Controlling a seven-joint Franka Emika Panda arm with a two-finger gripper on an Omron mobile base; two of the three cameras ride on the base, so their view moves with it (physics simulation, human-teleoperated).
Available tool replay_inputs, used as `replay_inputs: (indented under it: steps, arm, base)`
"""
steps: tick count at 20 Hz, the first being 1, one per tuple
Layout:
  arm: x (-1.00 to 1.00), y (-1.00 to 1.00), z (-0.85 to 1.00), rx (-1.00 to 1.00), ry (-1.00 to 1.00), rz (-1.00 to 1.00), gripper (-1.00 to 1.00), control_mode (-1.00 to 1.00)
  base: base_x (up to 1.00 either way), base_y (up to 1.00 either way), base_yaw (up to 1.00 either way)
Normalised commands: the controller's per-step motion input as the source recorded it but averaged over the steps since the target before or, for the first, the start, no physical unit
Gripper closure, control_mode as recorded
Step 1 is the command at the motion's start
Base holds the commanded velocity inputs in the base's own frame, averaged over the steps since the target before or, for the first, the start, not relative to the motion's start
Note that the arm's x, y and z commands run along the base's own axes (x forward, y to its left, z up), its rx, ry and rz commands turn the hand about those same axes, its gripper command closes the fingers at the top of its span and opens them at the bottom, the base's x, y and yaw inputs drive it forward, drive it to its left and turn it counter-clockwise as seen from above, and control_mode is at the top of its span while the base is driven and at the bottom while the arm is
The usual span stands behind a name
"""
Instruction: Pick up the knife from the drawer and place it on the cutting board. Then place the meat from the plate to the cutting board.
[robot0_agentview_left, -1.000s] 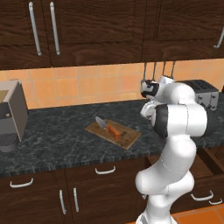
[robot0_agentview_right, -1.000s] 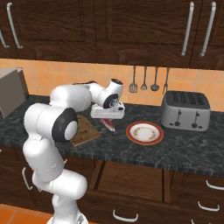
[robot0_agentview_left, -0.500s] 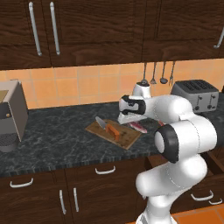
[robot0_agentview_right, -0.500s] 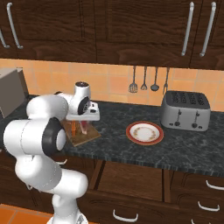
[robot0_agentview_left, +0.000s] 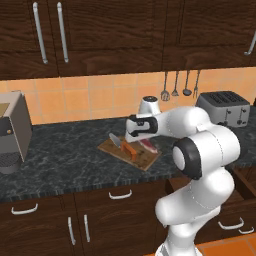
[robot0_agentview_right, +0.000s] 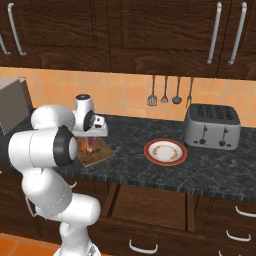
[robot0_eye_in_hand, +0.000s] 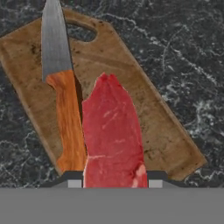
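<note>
The reddish-pink meat (robot0_eye_in_hand: 113, 135) hangs from my gripper (robot0_eye_in_hand: 114, 180), which is shut on its near end, just above the brown cutting board (robot0_eye_in_hand: 144, 105). The knife (robot0_eye_in_hand: 61, 92), with its grey blade and orange handle, lies on the board right beside the meat. From the left base view, the gripper (robot0_agentview_left: 142, 142) holds the meat (robot0_agentview_left: 149, 147) over the right half of the board (robot0_agentview_left: 131, 155), next to the knife (robot0_agentview_left: 124, 146). In the right base view the white plate (robot0_agentview_right: 166, 152) with a red rim is bare, to the right of the board (robot0_agentview_right: 98, 154). The drawer (robot0_agentview_left: 244, 181) stands open at the lower right.
A silver toaster (robot0_agentview_right: 211, 127) stands at the back right of the dark stone counter (robot0_agentview_right: 225, 170). Metal utensils (robot0_agentview_right: 164, 91) hang on the tiled wall. A grey appliance (robot0_agentview_left: 12, 131) sits at the counter's left end. Cabinet doors line the wall above.
The arm has swung left from the plate to the cutting board, carrying the meat with it. The plate is left bare and the knife has not moved.
</note>
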Motion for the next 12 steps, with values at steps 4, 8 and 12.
replay_inputs:
  steps: [4, 8, 12]
  arm:
    - [0.2, 0.0, -0.11, 0.01, 0.02, 0.0, 1.0, -1.0]
    - [0.08, 0.11, -0.29, 0.0, 0.0, 0.0, 1.0, -1.0]
    - [0.0, 0.06, -0.32, 0.0, 0.0, 0.0, 1.0, -1.0]
  base:
    - [0.0, 0.0, 0.0]
    - [0.0, 0.0, 0.0]
    - [0.0, 0.0, 0.0]
